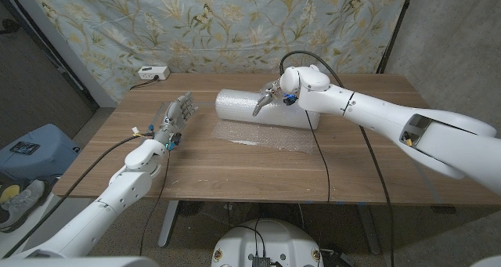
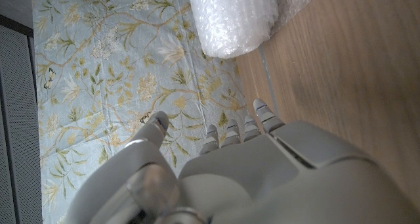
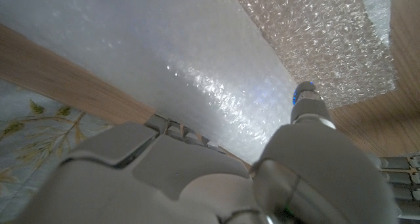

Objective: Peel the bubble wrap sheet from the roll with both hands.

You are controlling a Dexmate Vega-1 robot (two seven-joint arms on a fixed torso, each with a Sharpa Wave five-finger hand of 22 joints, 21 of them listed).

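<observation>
While the bubble wrap roll (image 1: 262, 108) lies on its side on the wooden table (image 1: 235, 169), toward the table's far edge, all other items are listed relative to it.

Bubble wrap sheet (image 1: 270, 134): loose end, spread flat on the tabletop on the roll's near side, still joined to the roll.

Right hand (image 1: 272, 95): atop the roll, near its middle, fingers draped over the curved surface; right wrist view shows a fingertip (image 3: 304, 92) against the wrap. Whether it grips or merely rests cannot be told.

Left hand (image 1: 177, 115): well apart from the roll, off its left end, over bare table; fingers extended and spread, holding nothing. Left wrist view shows the roll's round end (image 2: 233, 20) beyond the fingertips (image 2: 261, 109).

White power strip (image 1: 152, 72): on the table's far left corner, behind and left of the roll.

Floral cloth backdrop (image 1: 196, 24): hanging behind the roll.
</observation>
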